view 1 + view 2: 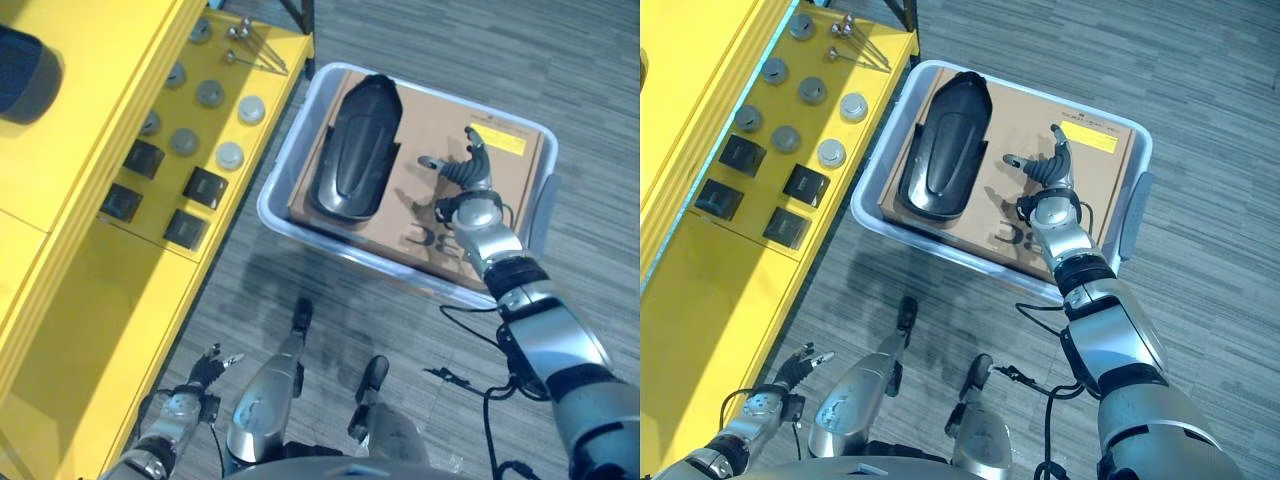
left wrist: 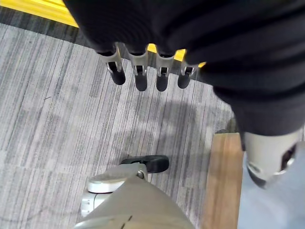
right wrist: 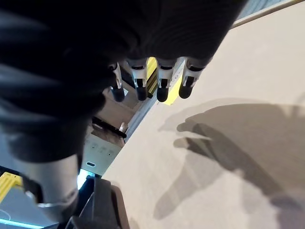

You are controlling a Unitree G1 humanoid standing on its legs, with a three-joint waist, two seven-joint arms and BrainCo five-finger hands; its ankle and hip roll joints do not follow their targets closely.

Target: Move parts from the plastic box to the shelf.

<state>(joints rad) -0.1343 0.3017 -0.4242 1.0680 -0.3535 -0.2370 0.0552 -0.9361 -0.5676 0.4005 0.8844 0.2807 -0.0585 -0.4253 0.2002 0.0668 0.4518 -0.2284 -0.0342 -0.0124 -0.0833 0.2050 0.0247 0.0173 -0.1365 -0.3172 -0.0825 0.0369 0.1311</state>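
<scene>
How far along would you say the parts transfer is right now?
Small round and square parts already sit on the yellow shelf. The right hand hangs open over the cardboard in the plastic box, holding nothing. The long black part remains inside. The left hand idles low.

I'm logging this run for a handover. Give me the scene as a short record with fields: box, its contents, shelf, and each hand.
box: pale translucent plastic box on the grey floor beside the shelf
contents: flat brown cardboard sheet with a long black moulded plastic part lying on its shelf-side half
shelf: yellow shelf carrying round grey metal discs and square black blocks
right hand: right hand open above the cardboard, holding nothing
left hand: left hand low by the shelf edge, fingers relaxed, empty
</scene>
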